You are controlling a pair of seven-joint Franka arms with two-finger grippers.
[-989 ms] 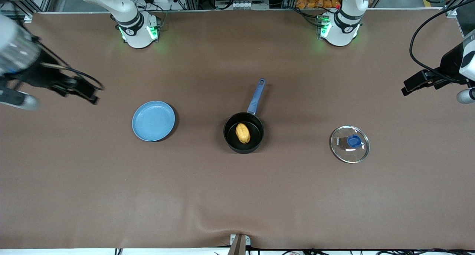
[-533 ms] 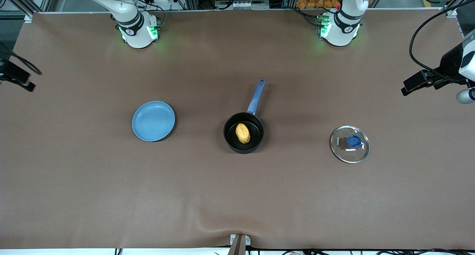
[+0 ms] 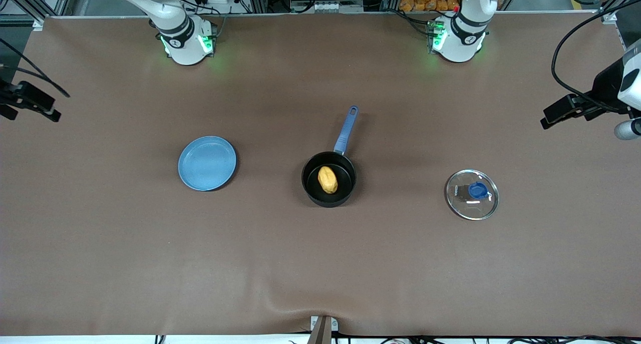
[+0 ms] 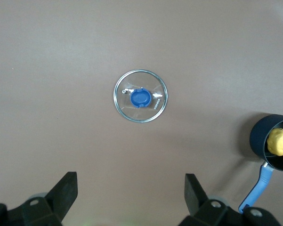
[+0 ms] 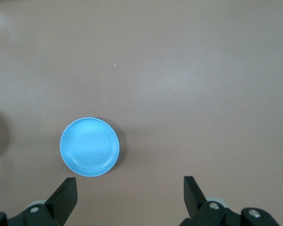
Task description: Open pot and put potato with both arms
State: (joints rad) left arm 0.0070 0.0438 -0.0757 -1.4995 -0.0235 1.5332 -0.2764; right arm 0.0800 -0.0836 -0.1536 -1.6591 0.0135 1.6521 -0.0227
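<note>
The black pot (image 3: 329, 180) with its long blue handle (image 3: 346, 131) stands uncovered in the middle of the table. The yellow-orange potato (image 3: 327, 179) lies inside it; both also show in the left wrist view, the pot (image 4: 273, 149) and the potato (image 4: 278, 141). The clear glass lid (image 3: 472, 194) with its blue knob lies flat on the table toward the left arm's end; it shows in the left wrist view too (image 4: 141, 96). My left gripper (image 4: 131, 198) is open and empty, high over the left arm's end (image 3: 568, 112). My right gripper (image 5: 130, 197) is open and empty, high over the right arm's end (image 3: 30, 103).
A flat blue plate (image 3: 207, 162) lies empty toward the right arm's end, level with the pot; it also shows in the right wrist view (image 5: 89, 147). The brown mat (image 3: 320, 264) has a small ripple at its near edge. Cables hang by both table ends.
My right gripper has drawn back from above the table near the plate to the right arm's end. The left arm, pot, potato, lid and plate have not moved.
</note>
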